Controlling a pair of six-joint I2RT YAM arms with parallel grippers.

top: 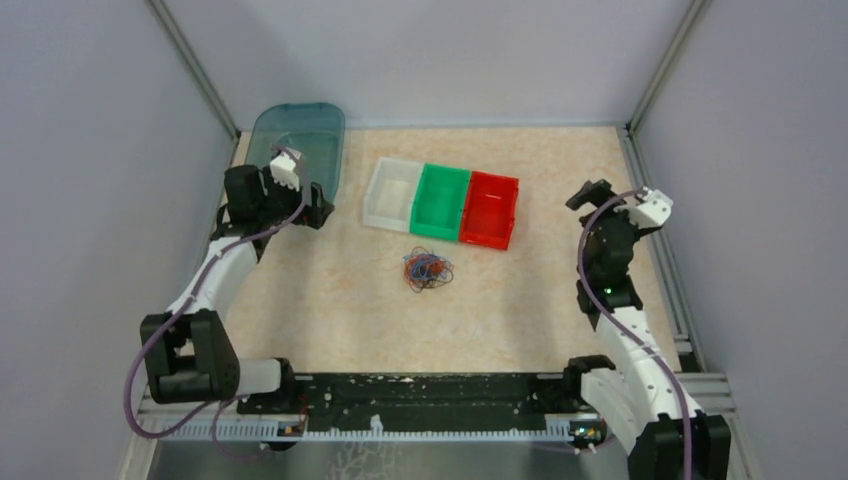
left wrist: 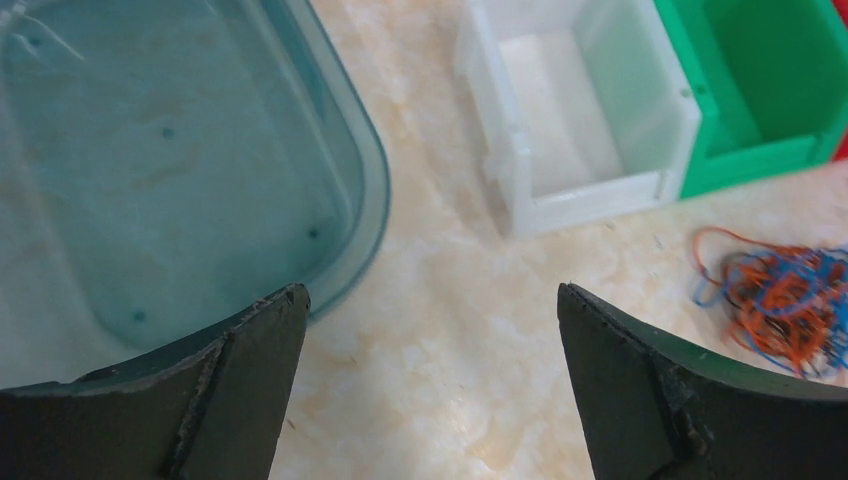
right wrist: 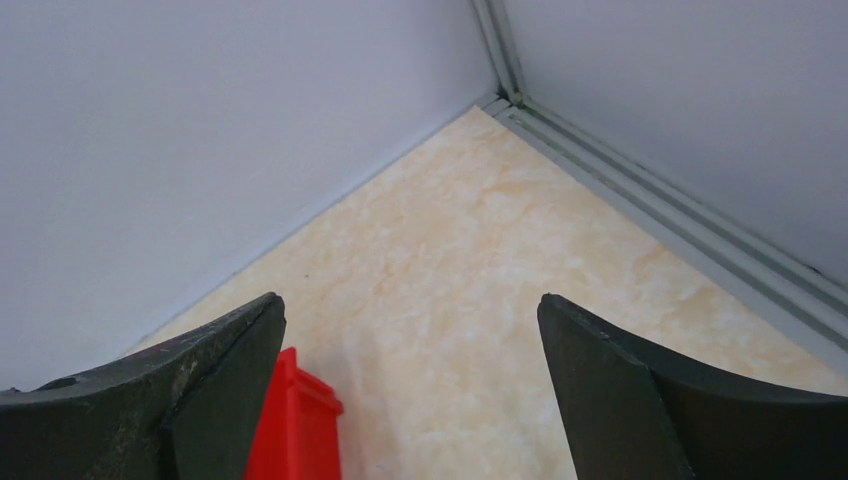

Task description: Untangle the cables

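Note:
The cables (top: 427, 270) lie as one small tangle of blue, red-orange and dark thin wires on the table's middle, just in front of the bins. The tangle also shows at the right edge of the left wrist view (left wrist: 780, 300). My left gripper (top: 318, 212) is open and empty at the left, between the teal tub and the white bin; in its own view the left gripper (left wrist: 430, 295) has bare table between its jaws. My right gripper (top: 585, 195) is open and empty at the far right, well away from the tangle; its own view shows the right gripper (right wrist: 410, 305) facing the back corner.
Three small bins stand in a row behind the tangle: white (top: 392, 193), green (top: 441, 202), red (top: 490, 210). A teal translucent tub stands at the back left. Grey walls and metal rails (right wrist: 640, 190) enclose the table.

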